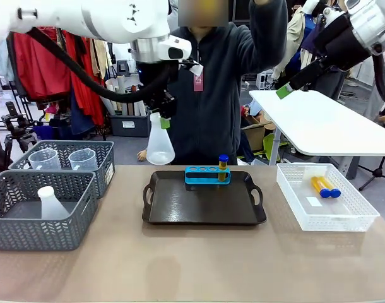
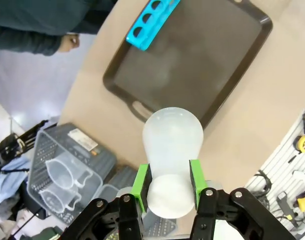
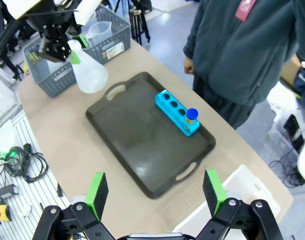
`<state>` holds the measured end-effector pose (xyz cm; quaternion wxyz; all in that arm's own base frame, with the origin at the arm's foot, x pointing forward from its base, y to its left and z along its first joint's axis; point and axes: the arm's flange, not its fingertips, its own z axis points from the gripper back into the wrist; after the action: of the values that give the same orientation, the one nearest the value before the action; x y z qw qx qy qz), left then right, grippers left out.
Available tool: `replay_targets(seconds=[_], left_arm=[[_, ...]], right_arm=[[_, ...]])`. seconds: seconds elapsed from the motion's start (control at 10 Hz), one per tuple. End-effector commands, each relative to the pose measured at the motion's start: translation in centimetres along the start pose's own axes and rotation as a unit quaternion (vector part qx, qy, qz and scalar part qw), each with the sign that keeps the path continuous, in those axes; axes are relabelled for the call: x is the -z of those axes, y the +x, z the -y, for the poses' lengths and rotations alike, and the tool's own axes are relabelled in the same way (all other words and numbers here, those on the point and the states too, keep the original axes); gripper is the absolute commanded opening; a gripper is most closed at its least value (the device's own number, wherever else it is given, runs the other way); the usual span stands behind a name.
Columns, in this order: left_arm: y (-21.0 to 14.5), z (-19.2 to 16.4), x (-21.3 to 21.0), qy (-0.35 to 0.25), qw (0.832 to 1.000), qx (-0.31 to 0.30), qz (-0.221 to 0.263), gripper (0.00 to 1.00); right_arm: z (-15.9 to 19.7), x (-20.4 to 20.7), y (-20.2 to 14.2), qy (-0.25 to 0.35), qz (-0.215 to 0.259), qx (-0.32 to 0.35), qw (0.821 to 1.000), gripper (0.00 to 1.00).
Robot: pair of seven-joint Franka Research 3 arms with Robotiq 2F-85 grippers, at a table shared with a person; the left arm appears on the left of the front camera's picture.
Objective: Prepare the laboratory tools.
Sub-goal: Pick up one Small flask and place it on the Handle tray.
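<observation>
My left gripper [image 1: 163, 118] is shut on the neck of a translucent white conical flask [image 1: 160, 146], which hangs upright above the black tray's [image 1: 199, 208] left end. In the left wrist view the flask [image 2: 172, 145] sits between the green pads [image 2: 140, 186]. A blue rack [image 1: 207, 175] on the tray holds one amber tube with a blue cap [image 1: 223, 165]. Two more capped tubes [image 1: 325, 186] lie in the white mesh bin [image 1: 353, 211]. My right gripper [image 3: 155, 190] is open, high at the right.
Two grey baskets stand at the left: the rear one [image 1: 107, 170] holds two clear beakers [image 1: 83, 158], the front one [image 1: 28, 237] a second white flask [image 1: 50, 203]. A person [image 1: 227, 82] stands behind the tray. A white side table [image 1: 325, 123] stands at the far right.
</observation>
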<state>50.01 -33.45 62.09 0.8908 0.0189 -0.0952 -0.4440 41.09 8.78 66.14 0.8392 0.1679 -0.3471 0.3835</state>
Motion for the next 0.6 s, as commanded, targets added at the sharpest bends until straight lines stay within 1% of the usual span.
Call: replay_targets(seconds=[0.0, 0.1, 0.2, 0.5], left_arm=[[0.8, -0.4, -0.4, -0.011, 1.000, 0.016, 0.004, 0.00], [-0.6, -1.3, -1.2, -0.003, 1.000, -0.017, 0.001, 0.00], [0.7, 0.2, 0.5, -0.004, 1.000, 0.005, 0.000, 0.00], [0.7, -0.1, 0.4, -0.005, 1.000, 0.003, -0.001, 0.00]], right_arm=[[0.0, 0.1, -0.1, 0.009, 0.009, 0.001, 1.000, 1.00], [0.0, 0.1, -0.1, 0.009, 0.009, 0.001, 1.000, 1.00], [0.0, 0.1, -0.1, 0.009, 0.009, 0.001, 1.000, 1.00], [0.0, 0.1, -0.1, 0.009, 0.009, 0.001, 1.000, 1.00]])
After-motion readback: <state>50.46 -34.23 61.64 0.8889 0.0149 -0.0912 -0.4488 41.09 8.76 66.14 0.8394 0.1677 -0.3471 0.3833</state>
